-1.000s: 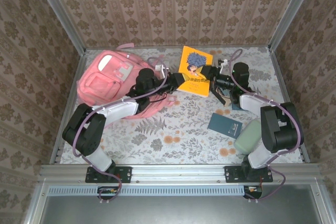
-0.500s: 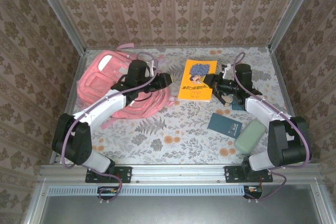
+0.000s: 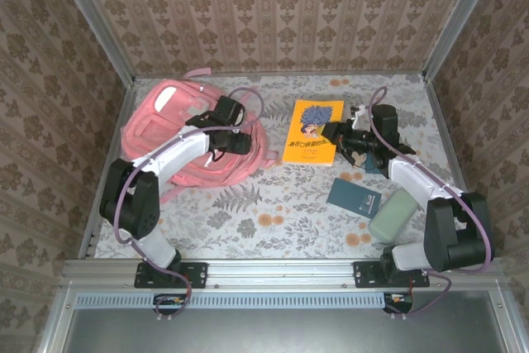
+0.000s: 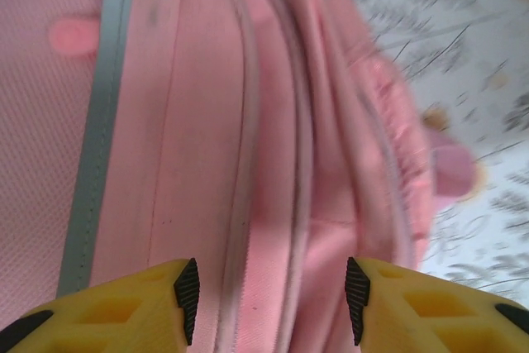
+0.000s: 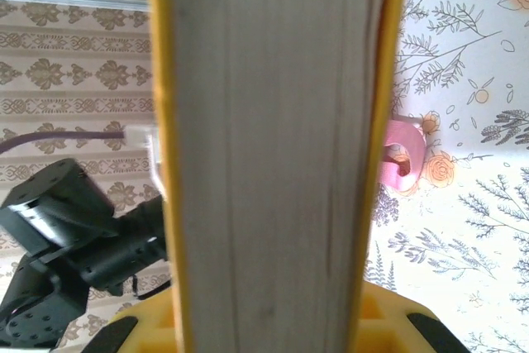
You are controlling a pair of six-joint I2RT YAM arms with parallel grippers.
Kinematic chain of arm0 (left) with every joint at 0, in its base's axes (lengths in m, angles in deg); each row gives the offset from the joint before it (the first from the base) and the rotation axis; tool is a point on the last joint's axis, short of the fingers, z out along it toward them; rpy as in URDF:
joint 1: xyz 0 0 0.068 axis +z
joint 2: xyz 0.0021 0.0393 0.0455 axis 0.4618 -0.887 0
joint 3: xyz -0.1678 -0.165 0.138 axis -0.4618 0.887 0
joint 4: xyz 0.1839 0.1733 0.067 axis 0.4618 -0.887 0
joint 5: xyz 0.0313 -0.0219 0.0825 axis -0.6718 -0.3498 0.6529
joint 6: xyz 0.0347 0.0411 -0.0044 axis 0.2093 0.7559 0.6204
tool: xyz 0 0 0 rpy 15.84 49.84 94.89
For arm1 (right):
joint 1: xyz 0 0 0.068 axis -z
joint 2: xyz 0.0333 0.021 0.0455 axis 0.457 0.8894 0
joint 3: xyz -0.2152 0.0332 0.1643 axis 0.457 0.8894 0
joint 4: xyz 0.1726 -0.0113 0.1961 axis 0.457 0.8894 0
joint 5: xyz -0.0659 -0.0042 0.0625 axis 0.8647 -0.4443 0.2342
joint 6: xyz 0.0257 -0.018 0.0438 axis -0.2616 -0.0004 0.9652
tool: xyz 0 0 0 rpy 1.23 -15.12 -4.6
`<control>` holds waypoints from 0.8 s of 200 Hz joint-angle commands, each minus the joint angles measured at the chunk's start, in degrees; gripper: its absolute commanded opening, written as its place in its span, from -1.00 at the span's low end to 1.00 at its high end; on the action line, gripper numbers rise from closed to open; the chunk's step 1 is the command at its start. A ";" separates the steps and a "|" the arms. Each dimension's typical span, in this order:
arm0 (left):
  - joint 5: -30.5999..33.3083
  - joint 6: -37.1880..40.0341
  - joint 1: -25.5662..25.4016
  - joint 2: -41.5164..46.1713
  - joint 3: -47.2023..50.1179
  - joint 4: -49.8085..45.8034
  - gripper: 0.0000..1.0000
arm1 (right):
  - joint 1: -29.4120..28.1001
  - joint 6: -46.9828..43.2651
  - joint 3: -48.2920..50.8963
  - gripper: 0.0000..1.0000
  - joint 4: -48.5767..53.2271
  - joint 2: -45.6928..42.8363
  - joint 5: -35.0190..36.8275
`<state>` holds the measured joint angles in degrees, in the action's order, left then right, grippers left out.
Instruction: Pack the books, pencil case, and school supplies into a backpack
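Two arms: a second ago both were at the yellow book [image 3: 312, 130]; now the right one has it alone.
Left gripper [image 3: 237, 141]: has let go and swung back over the pink backpack [image 3: 169, 134], with its fingers apart above a zip seam and nothing between them.
Right gripper [image 3: 337, 135]: clamped on the yellow book's right edge.
Yellow book: lies to the right of the backpack, not in it.
Meaning: my guess is that the left goes to open the bag.
Still out: teal notebook [image 3: 354, 196] and mint pencil case [image 3: 390, 214], near the right arm.
Surface: floral tablecloth [image 3: 273, 204].
Room: patterned wallpaper [image 3: 273, 14] on three sides.
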<state>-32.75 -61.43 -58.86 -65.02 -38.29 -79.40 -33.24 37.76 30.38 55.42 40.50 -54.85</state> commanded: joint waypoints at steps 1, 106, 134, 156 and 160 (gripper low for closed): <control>6.54 4.19 -0.86 -2.47 -2.08 -3.73 0.05 | -0.01 -0.85 0.70 -1.00 -2.53 -2.79 -0.75; 20.20 7.37 -3.63 -5.62 -4.97 -7.48 -1.00 | -0.62 2.30 3.08 -1.00 -7.06 -3.87 -0.13; 18.75 5.97 -3.54 -0.02 -8.47 -10.18 -1.00 | -2.96 3.67 3.10 -1.00 -9.50 -3.31 1.07; 17.04 5.00 -2.84 4.39 -11.70 -11.70 -1.00 | -5.24 5.56 2.85 -1.00 -12.84 -1.51 2.60; 16.36 4.89 -2.71 5.26 -12.22 -11.76 -1.00 | -5.69 6.04 2.83 -1.00 -13.58 -1.07 2.82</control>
<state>-15.70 -55.16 -62.44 -67.73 -44.85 -89.04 -36.65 41.09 33.60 50.50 38.93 -53.30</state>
